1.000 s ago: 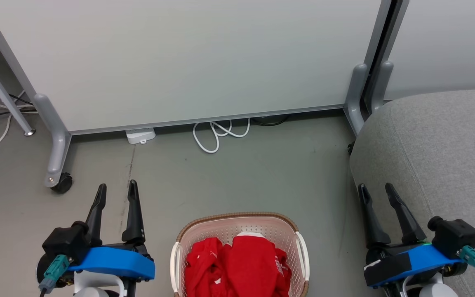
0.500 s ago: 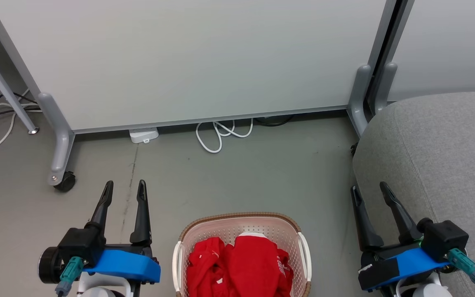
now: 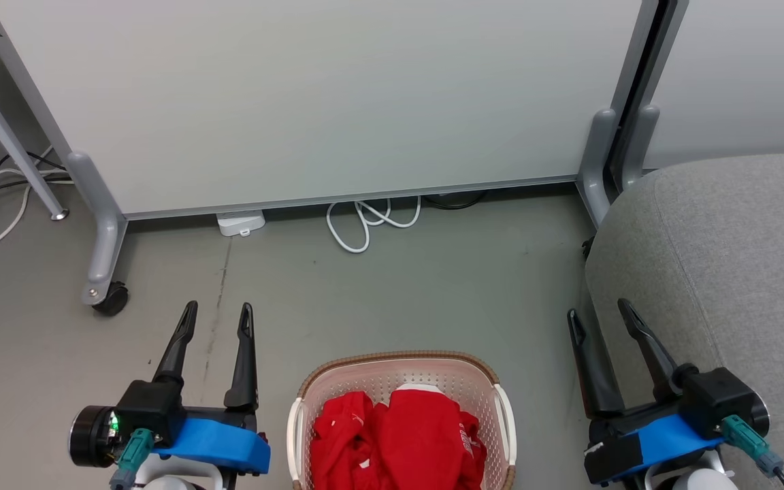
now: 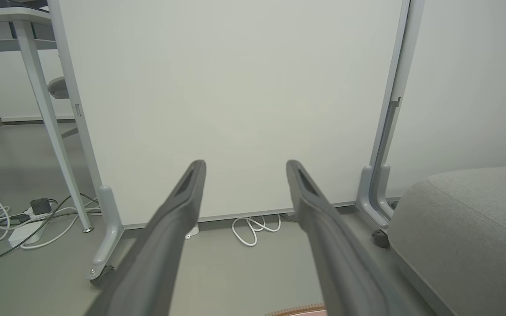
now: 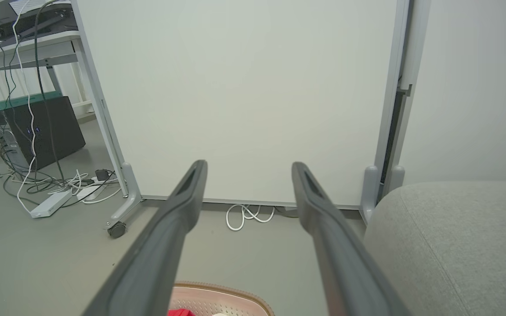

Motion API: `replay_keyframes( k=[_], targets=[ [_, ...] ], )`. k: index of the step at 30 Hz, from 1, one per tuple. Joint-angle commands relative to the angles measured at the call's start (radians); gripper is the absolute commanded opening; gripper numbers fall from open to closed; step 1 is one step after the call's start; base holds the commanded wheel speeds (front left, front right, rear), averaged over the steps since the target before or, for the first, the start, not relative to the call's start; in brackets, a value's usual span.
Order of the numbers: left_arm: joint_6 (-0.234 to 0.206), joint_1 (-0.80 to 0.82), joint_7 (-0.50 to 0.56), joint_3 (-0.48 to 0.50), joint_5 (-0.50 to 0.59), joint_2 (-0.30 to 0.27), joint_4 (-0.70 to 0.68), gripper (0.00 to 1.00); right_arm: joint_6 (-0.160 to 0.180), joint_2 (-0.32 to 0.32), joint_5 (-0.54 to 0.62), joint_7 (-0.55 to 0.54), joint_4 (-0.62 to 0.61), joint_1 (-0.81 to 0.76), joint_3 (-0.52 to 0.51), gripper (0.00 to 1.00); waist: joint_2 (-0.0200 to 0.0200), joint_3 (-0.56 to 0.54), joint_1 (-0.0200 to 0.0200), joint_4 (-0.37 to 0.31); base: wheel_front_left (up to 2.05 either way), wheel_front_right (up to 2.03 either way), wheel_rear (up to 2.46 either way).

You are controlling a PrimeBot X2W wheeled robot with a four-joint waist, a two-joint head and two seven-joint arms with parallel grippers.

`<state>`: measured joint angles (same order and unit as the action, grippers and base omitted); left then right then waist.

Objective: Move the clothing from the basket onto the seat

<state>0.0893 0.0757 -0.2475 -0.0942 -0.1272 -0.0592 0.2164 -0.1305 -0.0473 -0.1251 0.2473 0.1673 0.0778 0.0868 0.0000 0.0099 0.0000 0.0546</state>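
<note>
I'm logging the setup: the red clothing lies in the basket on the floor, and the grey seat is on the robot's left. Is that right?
Not quite. The seat is on the robot's right, not its left, as the head view shows. The rest holds: the red clothing lies in the basket on the floor.

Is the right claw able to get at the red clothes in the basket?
Probably yes: the right gripper is open, the clothing lies uncovered in the open-topped basket, and only bare floor lies between them.
</note>
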Motion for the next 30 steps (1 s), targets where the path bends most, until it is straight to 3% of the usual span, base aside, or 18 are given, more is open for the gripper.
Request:
replay_keyframes(
  k=[1, 30],
  targets=[
    [0.005, 0.012, -0.005, 0.003, 0.017, 0.000, 0.002, 1.00, 0.000, -0.005, 0.016, 0.006, -0.002, 0.012, 0.001, 1.00, 0.0000, 0.000, 0.0000, 0.001, 0.00, 0.00, 0.00],
    [0.027, 0.021, -0.019, 0.011, 0.026, 0.009, 0.076, 1.00, 0.000, -0.005, 0.019, 0.020, 0.045, 0.013, -0.013, 1.00, 0.0000, 0.002, 0.0000, 0.005, 0.00, 0.00, 0.00]
  ],
)
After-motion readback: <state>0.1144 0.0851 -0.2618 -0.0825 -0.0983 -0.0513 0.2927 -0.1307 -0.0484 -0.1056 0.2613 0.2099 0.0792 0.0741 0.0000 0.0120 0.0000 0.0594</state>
